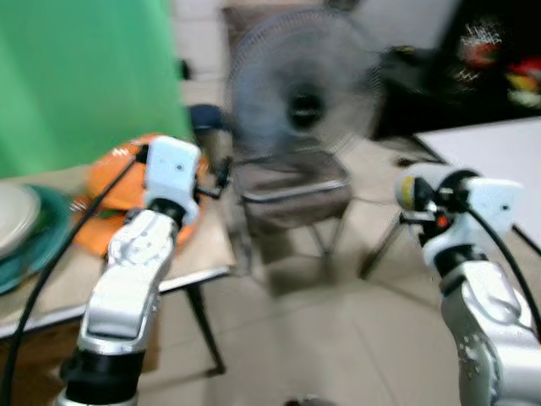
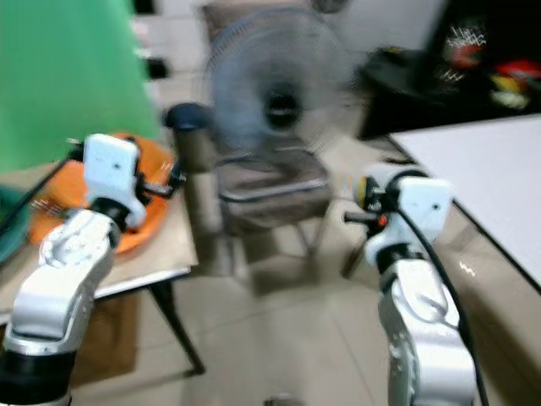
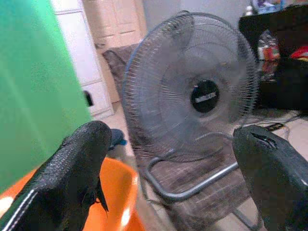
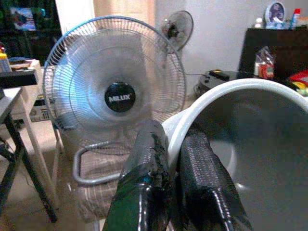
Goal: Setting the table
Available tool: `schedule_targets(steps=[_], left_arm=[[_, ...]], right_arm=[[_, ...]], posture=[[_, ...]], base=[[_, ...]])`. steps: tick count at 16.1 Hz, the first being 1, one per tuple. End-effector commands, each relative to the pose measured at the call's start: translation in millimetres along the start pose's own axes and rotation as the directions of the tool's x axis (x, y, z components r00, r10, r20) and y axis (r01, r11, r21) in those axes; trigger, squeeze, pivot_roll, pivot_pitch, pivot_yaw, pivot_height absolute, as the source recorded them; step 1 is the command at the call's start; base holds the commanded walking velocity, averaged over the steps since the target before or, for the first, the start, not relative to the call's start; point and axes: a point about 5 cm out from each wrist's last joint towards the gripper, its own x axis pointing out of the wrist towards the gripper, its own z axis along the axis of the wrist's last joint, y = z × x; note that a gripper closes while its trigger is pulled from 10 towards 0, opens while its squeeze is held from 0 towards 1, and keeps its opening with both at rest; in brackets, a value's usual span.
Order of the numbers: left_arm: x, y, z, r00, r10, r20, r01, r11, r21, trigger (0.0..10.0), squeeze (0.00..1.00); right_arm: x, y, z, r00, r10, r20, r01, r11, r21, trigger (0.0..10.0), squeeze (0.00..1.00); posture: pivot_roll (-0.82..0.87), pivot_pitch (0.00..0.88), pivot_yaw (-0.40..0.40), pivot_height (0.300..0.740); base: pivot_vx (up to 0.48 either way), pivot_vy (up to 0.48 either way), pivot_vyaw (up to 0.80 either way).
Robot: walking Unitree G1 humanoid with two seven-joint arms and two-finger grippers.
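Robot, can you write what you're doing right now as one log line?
right pincer: shut on white cup rim | left pincer: open, empty, over orange bowl | ahead: fan on chair

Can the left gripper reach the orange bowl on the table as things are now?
Probably yes. The left gripper is open and holds nothing, and the orange bowl lies just beneath and beside it on the table. Nothing appears to stand between them, though the head views are blurred.

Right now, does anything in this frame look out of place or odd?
One thing: a standing fan is propped on the seat of a chair rather than on the floor. Otherwise, the right claw pinches a white cup's rim, and the left claw is open near the orange basin.
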Motion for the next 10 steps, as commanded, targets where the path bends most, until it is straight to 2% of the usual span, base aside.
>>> schedule_targets(steps=[1, 3, 6, 10], left_arm=[[1.0, 2.6, 0, 1.0, 0.018, -0.011, -0.018, 1.0, -0.02, 10.0, 0.0], [0.8, 4.7, 1, 1.0, 0.01, -0.003, -0.01, 1.0, -0.016, 10.0, 0.0], [3.2, -2.7, 8, 0.998, -0.053, 0.028, 0.054, 0.997, -0.047, 10.0, 0.0], [0.9, -1.5, 3, 0.999, -0.043, 0.004, 0.043, 0.998, -0.046, 10.0, 0.0]], right_arm=[[3.4, -1.1, 1, 1.0, -0.007, 0.0, 0.007, 1.0, -0.009, 10.0, 0.0], [6.6, 1.9, 2, 1.0, 0.003, 0.001, -0.003, 1.0, -0.007, 10.0, 0.0], [13.8, 5.3, 2, 1.0, 0.03, 0.003, -0.03, 0.999, -0.045, 10.0, 0.0], [15.7, 8.0, 3, 0.999, 0.045, 0.007, -0.045, 0.998, -0.036, 10.0, 0.0]], posture=[[-0.01, 0.0, -0.049, 0.74], [0.0, 0.0, -0.055, 0.74], [0.0, 0.0, -0.057, 0.74], [0.0, 0.0, -0.066, 0.74]], base=[[0.0, 0.0, -0.76], [0.0, 0.0, -0.76], [0.085, 0.0, -0.75], [0.305, 0.0, 0.0]])
